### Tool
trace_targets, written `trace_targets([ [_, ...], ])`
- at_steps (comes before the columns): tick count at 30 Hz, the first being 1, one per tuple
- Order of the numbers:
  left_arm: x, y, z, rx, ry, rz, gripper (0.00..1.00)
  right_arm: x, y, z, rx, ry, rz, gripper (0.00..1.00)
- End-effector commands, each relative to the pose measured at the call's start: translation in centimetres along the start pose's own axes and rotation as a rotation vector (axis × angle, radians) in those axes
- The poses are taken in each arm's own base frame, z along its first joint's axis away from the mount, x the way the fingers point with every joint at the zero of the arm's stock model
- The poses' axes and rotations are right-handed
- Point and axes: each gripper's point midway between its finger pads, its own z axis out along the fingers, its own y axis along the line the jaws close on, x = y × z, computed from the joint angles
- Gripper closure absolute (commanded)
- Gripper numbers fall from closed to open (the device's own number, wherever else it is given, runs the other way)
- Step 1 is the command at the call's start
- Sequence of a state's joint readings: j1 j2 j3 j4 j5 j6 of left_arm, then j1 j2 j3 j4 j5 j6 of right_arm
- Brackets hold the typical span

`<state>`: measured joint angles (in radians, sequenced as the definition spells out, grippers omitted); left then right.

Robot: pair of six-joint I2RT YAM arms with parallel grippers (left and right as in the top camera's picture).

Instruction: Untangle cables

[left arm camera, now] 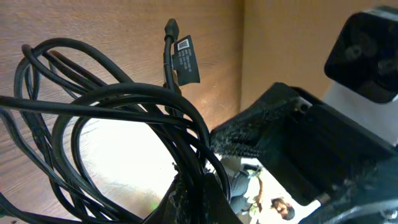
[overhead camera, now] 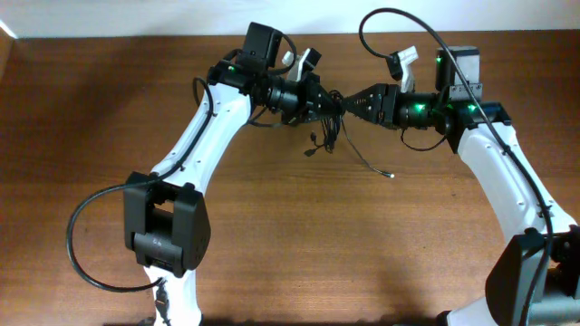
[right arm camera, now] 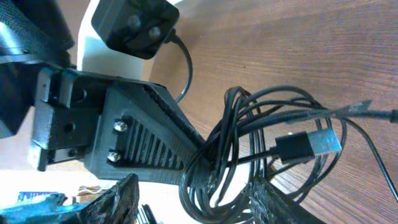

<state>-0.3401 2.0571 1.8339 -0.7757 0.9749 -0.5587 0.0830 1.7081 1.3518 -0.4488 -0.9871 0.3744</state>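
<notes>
Cables [overhead camera: 326,132] hang pinched in left hand [overhead camera: 333,102]; right hand [overhead camera: 354,102] spread around them.

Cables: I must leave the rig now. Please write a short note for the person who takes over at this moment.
Left tool: shut on the cables, holding the bundle.
Right tool: open, tip to tip with the left tool, jaws apart around the same bundle.
Cables: one tangled bundle between the tools; loose ends hang down, and one strand trails toward the right arm.
Done: bundle gripped. Left: no strand separated yet.
</notes>
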Motion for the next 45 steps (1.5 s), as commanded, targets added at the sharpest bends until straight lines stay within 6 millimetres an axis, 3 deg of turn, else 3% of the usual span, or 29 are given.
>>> trace_targets([
  [1,0.1,-0.8,-0.6,0.007,-0.008,-0.028,1.0,0.2,-1.6,0.9,0.191,-0.023,-0.01,0.42],
  [4,0.3,-0.9,-0.6,0.014,-0.001,-0.03,1.0,0.8,-1.8,1.6,0.236,-0.01,-0.023,0.43],
  [9,0.3,-0.9,-0.6,0.013,0.001,-0.033,1.0,1.6,-3.3,1.8,0.345,0.001,-0.014,0.59],
  [14,0.6,-1.2,-0.6,0.033,0.014,-0.033,1.0,1.6,-3.3,1.8,0.345,0.002,-0.023,0.63],
  [18,1.5,-2.8,-0.7,0.123,0.072,-0.023,1.0,1.5,-3.2,1.8,0.344,-0.001,-0.029,0.65],
  [21,2.1,-3.7,-0.9,0.177,0.105,-0.008,1.0,1.4,-3.2,1.8,0.342,-0.005,-0.034,0.83],
  [22,2.2,-3.8,-1.0,0.186,0.106,0.03,1.0,1.2,-3.1,1.8,0.34,-0.012,-0.039,0.96],
  [24,2.0,-3.6,-1.0,0.181,0.092,0.106,1.0,0.5,-3.3,0.9,0.342,-0.035,-0.036,0.96],
  [27,1.2,-1.1,-1.2,0.061,0.04,0.178,1.0,-1.4,-3.4,-3.1,0.358,-0.124,-0.016,0.96],
  [30,0.7,2.1,-1.9,-0.091,0.005,0.158,1.0,-3.0,-3.1,-8.9,0.362,-0.238,0.015,0.96],
  [36,-0.4,5.3,-3.1,-0.258,-0.047,0.151,1.0,-3.0,-3.5,-18.9,0.406,-0.417,0.125,0.96],
  [45,-0.2,9.8,-4.9,-0.528,-0.069,0.104,1.0,-2.7,-4.7,-27.5,0.361,-0.595,0.212,0.96],
])
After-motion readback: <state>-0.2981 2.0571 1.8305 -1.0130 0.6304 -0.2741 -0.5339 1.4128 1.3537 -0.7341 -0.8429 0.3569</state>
